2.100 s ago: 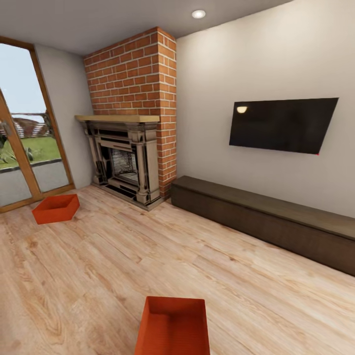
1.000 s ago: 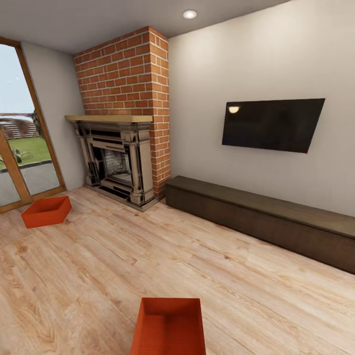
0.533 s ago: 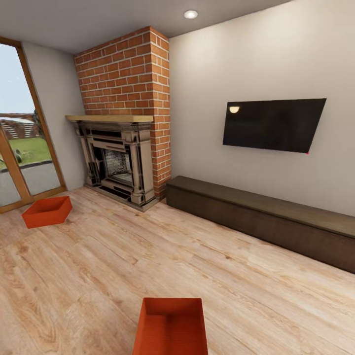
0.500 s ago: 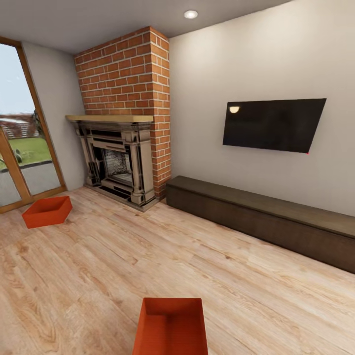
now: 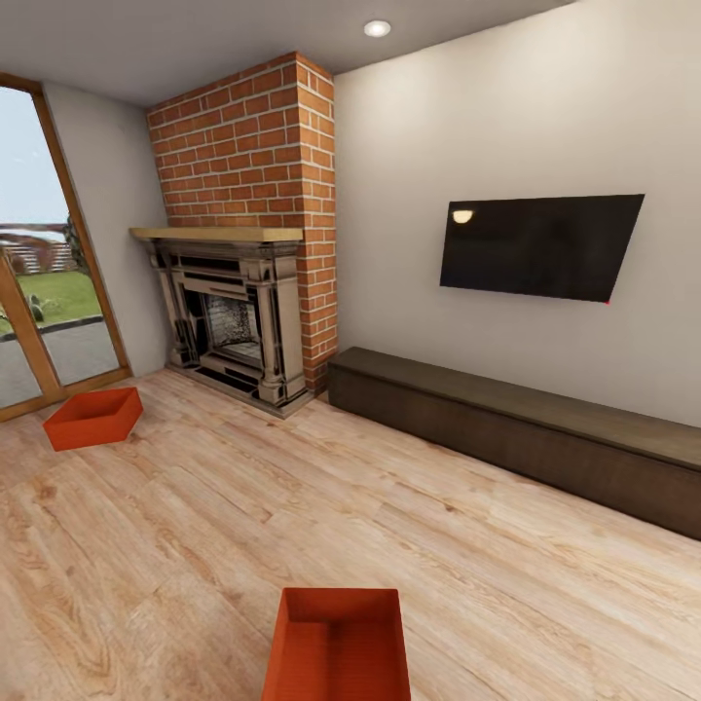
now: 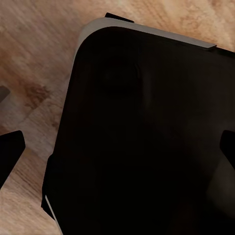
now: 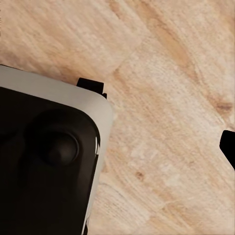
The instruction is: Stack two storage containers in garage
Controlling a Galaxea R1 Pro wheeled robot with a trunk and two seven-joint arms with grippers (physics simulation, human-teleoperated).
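One bin (image 5: 338, 646) sits on the plank floor (image 5: 292, 516) close in front of the robot; the other bin (image 5: 92, 417) lies well apart, near the glass door (image 5: 39, 292) and left of the fireplace (image 5: 234, 321). TV (image 5: 540, 245) hangs above the cabinet (image 5: 516, 428). Left pincer (image 6: 117, 152) fingertips stand wide apart, holding nothing; right pincer's spread I cannot tell.

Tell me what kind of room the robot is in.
Most likely a living room: a red brick fireplace, a black wall TV above a long dark low cabinet, and a light wood-plank floor.
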